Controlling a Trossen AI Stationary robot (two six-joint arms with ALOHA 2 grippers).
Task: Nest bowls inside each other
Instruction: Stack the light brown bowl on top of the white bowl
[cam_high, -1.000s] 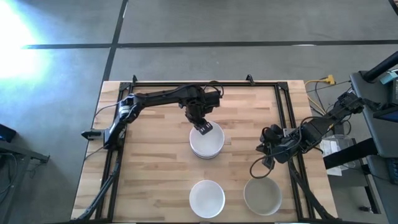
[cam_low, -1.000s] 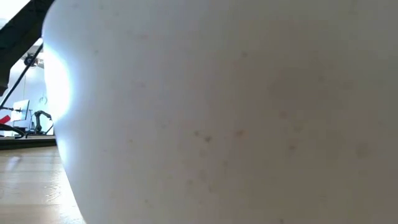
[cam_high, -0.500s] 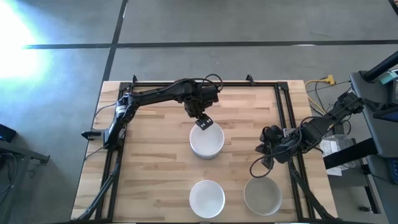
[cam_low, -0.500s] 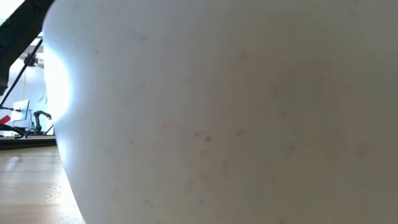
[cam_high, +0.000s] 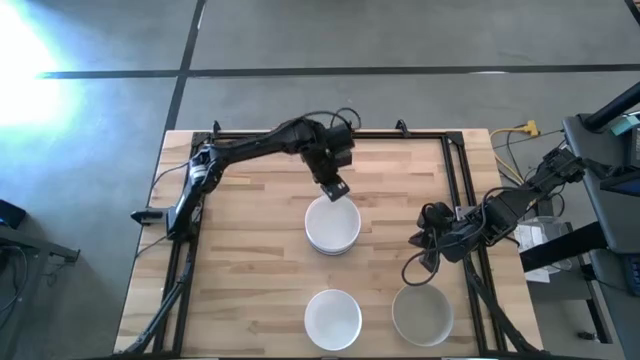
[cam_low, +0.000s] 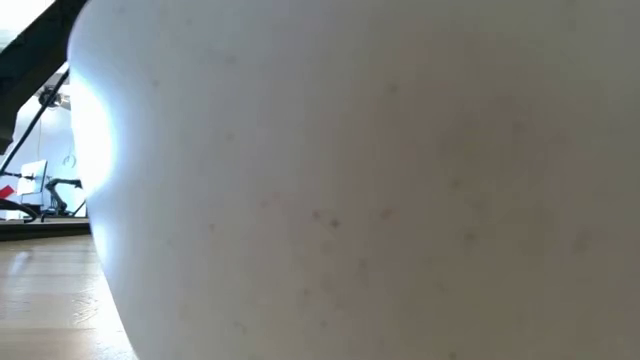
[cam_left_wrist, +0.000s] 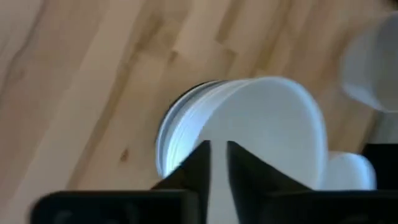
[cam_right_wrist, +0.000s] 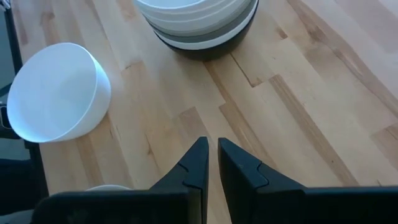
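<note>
Above the stack of bowls (cam_high: 332, 227) at mid-desk, the left gripper (cam_high: 335, 187) hangs with jaws nearly closed and empty, evidently after a drop. Two loose bowls, one white (cam_high: 332, 318), one grey (cam_high: 422, 315), wait at the near edge; the right gripper (cam_high: 430, 240), also closed and empty, idles nearby.

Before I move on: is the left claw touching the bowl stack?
Apart. The high view shows the left claw above the far rim of the bowl stack.

lab: framed wooden bench (cam_high: 250, 250), concrete floor (cam_high: 300, 40)
</note>
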